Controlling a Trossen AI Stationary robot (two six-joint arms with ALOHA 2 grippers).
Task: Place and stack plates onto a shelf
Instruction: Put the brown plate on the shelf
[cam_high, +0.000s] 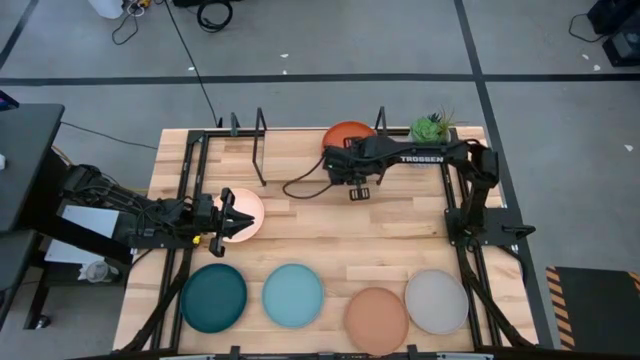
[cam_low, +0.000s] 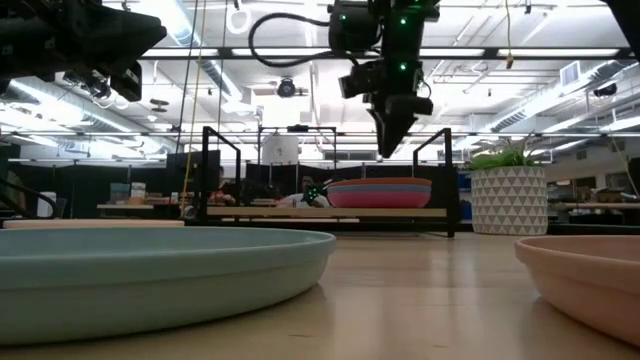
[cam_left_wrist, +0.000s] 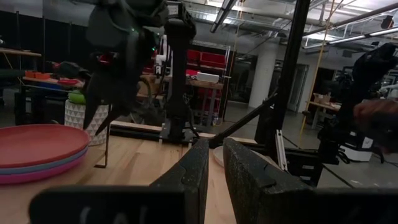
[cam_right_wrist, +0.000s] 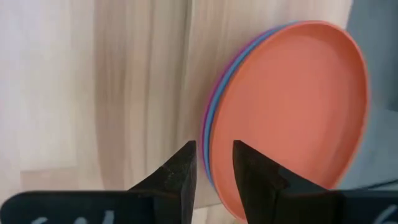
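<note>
The cream-pink plate (cam_high: 245, 213) lies flat at the table's left. My left gripper (cam_high: 222, 215) is level over its left rim, pointing right, fingers (cam_left_wrist: 193, 168) shut with a pale sliver beyond the tips. Orange plate (cam_high: 348, 133) tops a blue and a magenta plate (cam_right_wrist: 208, 118) on the shelf (cam_low: 300, 211). My right gripper (cam_high: 358, 190) hangs just in front of that stack (cam_low: 380, 190), pointing down, open by a narrow gap, empty. Dark teal (cam_high: 213, 297), light blue (cam_high: 293, 295), peach (cam_high: 377, 318) and grey (cam_high: 437, 300) plates lie in a row along the near edge. My left gripper sits over the left rim of the cream-pink plate, but the fingers do not touch the plate.
A potted green plant (cam_high: 432, 127) stands at the shelf's right end, beside the stack. Thin black upright loops (cam_high: 260, 145) rise from the shelf's left and right ends. Bare wood lies between the shelf and the near row of plates.
</note>
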